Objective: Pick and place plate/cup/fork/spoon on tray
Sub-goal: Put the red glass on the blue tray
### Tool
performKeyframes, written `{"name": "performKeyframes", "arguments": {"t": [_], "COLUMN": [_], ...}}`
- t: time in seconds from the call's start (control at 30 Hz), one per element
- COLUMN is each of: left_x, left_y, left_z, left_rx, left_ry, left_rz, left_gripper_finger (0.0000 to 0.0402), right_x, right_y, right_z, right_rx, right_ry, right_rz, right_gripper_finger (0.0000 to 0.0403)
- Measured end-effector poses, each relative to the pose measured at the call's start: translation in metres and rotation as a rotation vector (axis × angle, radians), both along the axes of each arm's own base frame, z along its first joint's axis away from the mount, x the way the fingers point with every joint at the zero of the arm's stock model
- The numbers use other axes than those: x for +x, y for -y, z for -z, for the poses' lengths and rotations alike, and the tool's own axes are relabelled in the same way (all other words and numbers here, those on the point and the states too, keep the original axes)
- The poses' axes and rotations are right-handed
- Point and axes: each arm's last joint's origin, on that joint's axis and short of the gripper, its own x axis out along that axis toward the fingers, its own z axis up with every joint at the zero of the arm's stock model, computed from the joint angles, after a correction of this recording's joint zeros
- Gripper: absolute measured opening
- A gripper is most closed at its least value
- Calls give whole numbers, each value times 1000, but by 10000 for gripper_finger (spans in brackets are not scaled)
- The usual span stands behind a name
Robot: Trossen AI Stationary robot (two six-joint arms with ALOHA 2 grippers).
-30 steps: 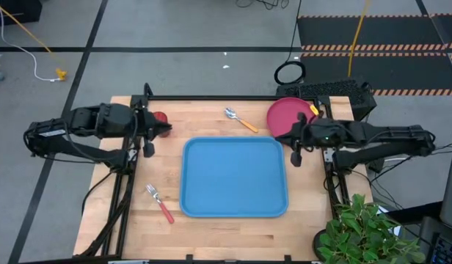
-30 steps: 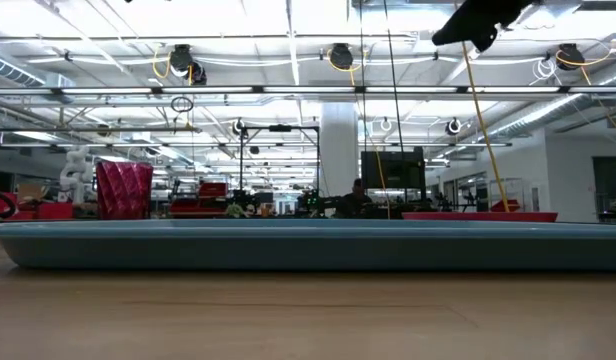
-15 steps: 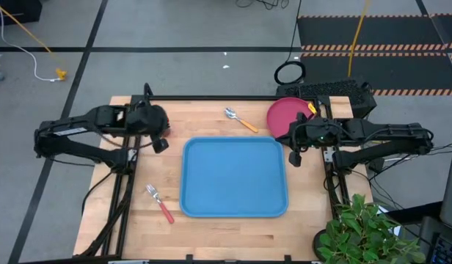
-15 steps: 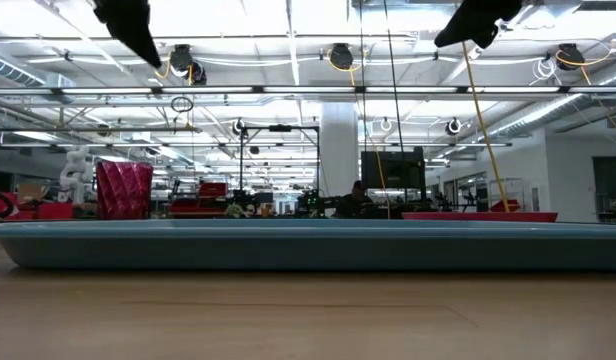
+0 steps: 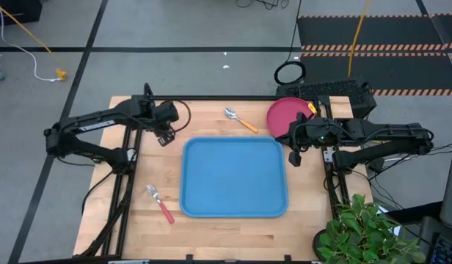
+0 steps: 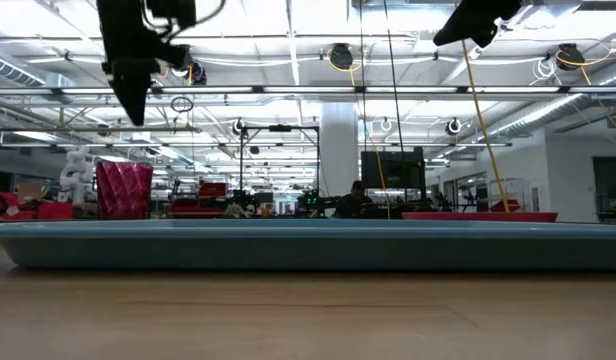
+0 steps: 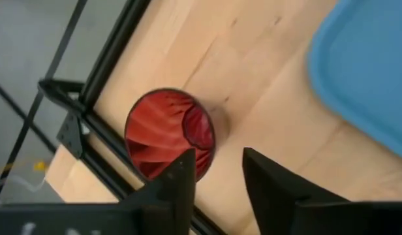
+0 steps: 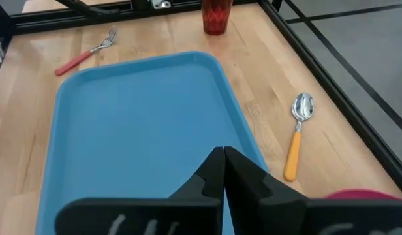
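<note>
Standing upright near the desk's point(image 5: 233, 224) far left corner, the dark red cup point(image 7: 169, 134) sits on bare wood, apart from the tray point(image 5: 234, 177). The left hand point(image 7: 217, 179) hangs above it with its two fingers parted and nothing between them; the cup shows just past the fingertips in the left wrist view. In the overhead view that left hand point(image 5: 166, 125) covers the cup. The low view shows the cup point(image 6: 124, 190) on the desk, with the hand well above it.

The blue tray lies empty in the middle of the desk. The pinkish-red plate point(image 5: 287, 115) rests at the far right corner, off the tray. The orange-handled spoon point(image 5: 240, 119) lies on the wood between the plate and the cup, just beyond the tray's far edge. The red-handled fork point(image 5: 159, 203) lies on the wood near the tray's near left corner.

The right hand point(image 8: 223, 171) is closed and empty, held above the tray's right edge near the plate.
</note>
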Motion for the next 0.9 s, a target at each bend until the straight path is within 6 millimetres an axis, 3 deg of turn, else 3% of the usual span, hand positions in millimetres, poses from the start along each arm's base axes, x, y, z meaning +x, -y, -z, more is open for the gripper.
{"name": "performKeyframes", "arguments": {"t": [0.23,0.47,0.67,0.9], "left_x": [8,18,23,28], "left_y": [-25,-48,-57,-60], "left_z": [27,47,59,68], "left_rx": [-44,-58,-94,-130], "left_ry": [-74,-96,-125,-125], "left_rz": [-122,-188,-219,-233], "left_gripper_finger": [196,220,203,154], "right_x": [0,0,0,0], "right_y": [0,0,0,0], "right_z": [0,0,0,1], "right_rx": [-14,-20,-37,-39], "right_ry": [-3,-5,-9,-16], "right_rz": [-9,-14,-25,-27], "right_gripper_finger": [0,0,0,0]}}
